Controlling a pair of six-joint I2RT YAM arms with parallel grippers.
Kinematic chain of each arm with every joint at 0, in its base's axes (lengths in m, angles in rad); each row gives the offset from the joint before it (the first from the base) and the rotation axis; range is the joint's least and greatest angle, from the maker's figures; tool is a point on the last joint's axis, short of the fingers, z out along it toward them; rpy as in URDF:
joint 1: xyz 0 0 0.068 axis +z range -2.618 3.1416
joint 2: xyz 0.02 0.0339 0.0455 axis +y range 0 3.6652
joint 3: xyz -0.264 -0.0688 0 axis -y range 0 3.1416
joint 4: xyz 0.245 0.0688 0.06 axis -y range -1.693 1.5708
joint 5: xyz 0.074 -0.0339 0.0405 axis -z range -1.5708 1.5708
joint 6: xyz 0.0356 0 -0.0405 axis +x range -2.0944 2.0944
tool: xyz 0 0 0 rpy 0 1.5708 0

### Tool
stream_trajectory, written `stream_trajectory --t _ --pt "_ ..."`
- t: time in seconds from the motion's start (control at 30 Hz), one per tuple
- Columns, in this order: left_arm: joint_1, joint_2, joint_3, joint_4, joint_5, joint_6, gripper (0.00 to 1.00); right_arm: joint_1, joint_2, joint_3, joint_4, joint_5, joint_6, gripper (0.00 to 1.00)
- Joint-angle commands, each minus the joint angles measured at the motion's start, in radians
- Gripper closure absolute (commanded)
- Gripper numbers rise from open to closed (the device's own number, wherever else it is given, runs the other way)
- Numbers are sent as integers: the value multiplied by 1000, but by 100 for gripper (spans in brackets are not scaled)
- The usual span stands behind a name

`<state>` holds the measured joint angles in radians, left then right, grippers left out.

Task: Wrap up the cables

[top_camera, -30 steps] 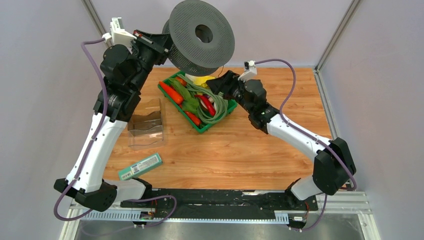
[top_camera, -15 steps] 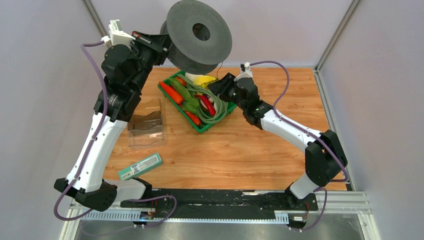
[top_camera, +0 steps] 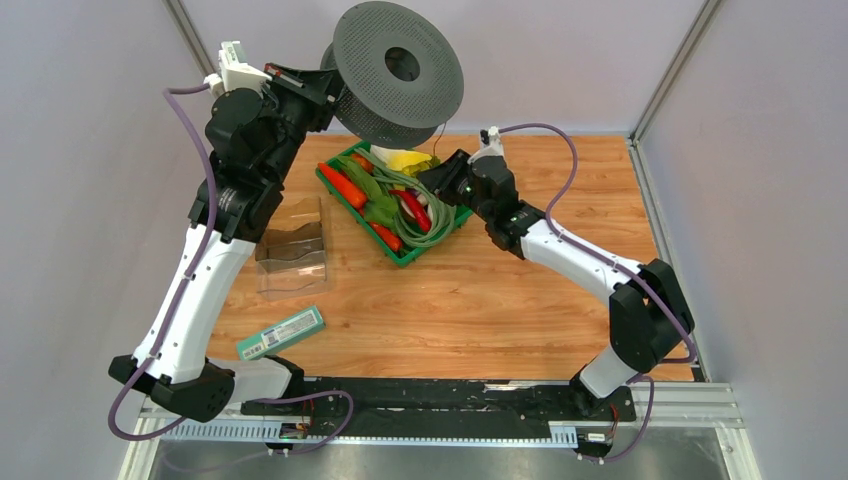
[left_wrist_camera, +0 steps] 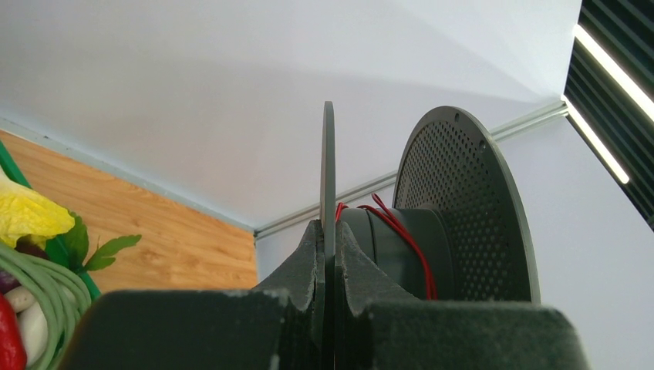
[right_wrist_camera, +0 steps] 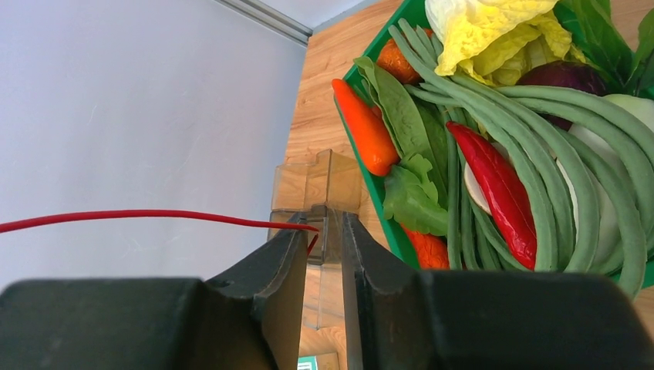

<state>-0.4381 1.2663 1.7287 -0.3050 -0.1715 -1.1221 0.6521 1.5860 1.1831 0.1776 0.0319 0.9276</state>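
The right gripper [right_wrist_camera: 325,231] has its jaws nearly together around the end of the thin red thread-like wire [right_wrist_camera: 154,216]; I cannot confirm a true pinch. Farther off, the left gripper [left_wrist_camera: 328,250] clamps one flange of the perforated dark-grey plastic spool [left_wrist_camera: 463,208], likely holding it aloft for winding.

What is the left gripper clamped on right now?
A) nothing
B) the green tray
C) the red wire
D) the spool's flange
D: the left gripper pinches the thin edge of the spool's flange; the red wire lies on the hub beside it.
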Motion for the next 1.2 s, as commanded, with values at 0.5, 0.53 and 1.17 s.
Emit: stream_trajectory --t 0.5,0.53,1.17 --pt "2 -22 8 28 -69 53 100 3 -18 -45 27 -139 -100 100" --pt "6 -21 11 8 -85 100 100 3 -43 -57 7 -165 -171 100" --pt "87 169 19 -266 -92 538 100 214 -575 -323 -460 -345 -1099 100"
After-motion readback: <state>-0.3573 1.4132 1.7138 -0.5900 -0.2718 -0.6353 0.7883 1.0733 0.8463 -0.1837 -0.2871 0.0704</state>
